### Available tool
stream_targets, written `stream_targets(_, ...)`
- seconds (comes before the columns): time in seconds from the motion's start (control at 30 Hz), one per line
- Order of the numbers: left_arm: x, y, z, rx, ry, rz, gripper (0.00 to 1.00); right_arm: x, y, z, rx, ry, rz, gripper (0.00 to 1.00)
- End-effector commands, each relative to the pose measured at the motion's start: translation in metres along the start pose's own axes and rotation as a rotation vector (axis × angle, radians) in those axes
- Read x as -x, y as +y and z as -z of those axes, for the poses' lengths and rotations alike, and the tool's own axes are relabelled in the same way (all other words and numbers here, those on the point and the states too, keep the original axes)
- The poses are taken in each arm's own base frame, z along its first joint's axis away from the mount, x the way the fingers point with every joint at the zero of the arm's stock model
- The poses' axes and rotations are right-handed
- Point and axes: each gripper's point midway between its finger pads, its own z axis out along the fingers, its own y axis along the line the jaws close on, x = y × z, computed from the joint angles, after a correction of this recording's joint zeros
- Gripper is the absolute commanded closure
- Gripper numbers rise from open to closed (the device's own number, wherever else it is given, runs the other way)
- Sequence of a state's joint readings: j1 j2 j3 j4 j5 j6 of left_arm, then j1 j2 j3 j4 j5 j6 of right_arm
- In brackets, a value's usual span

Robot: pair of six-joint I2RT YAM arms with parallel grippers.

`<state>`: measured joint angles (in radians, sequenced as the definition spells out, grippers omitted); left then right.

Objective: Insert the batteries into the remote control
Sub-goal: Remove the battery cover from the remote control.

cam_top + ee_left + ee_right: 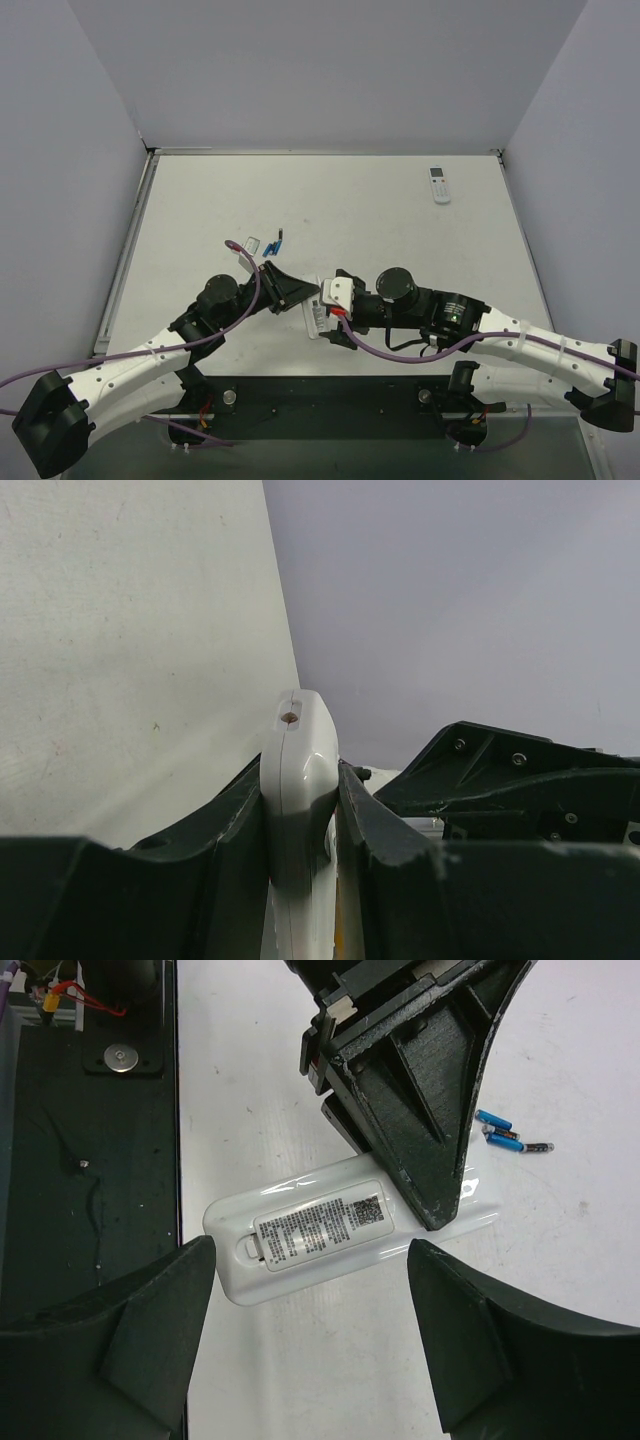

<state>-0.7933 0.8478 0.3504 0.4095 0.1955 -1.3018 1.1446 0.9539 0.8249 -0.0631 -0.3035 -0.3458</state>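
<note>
Left pincer [300, 772] is clamped on the remote control [330, 1222], jaws pressed against front and back near one end, so the body is held well above the bench [330, 1380] with its plain back facing up. The printed label shows, and a small latch tab [247, 1247] sits at the free end. Right pincer [310, 1252] hovers over that free end with its jaws wide apart and nothing between them. The batteries [494, 1119] lie loose on the bench just beyond the gripped end, close together and not yet loaded. A second, rounder remote [438, 184] sits well apart at the far side and is out of play. On handling, the remote looks like light, stiff plastic with a glossy, slippery shell, so the grip across front and back is the sensible hold. The door probably wants a push at the tab, not a squeeze across the body. The batteries look tiny, smooth and ready to roll. I'd pinch each across its middle, jaws square to its length, since a glancing touch could send one skittering off.
</note>
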Motion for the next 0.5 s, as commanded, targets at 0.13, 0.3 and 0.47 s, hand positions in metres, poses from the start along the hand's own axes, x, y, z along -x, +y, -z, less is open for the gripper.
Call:
stream_targets(0.13, 0.006, -0.043, 0.001, -0.128, -0.013, -0.018, 1.00, -0.004, -0.006, -0.006, -0.024, 0.000, 0.013, 0.29)
stream_targets(0.3, 0.007, -0.046, 0.002, -0.136, -0.017, -0.013, 1.00, -0.011, -0.008, -0.008, -0.035, 0.017, 0.016, 0.29)
stream_targets(0.47, 0.007, -0.047, 0.004, -0.140, -0.019, -0.011, 1.00, -0.011, -0.011, -0.008, -0.053, 0.022, 0.017, 0.32)
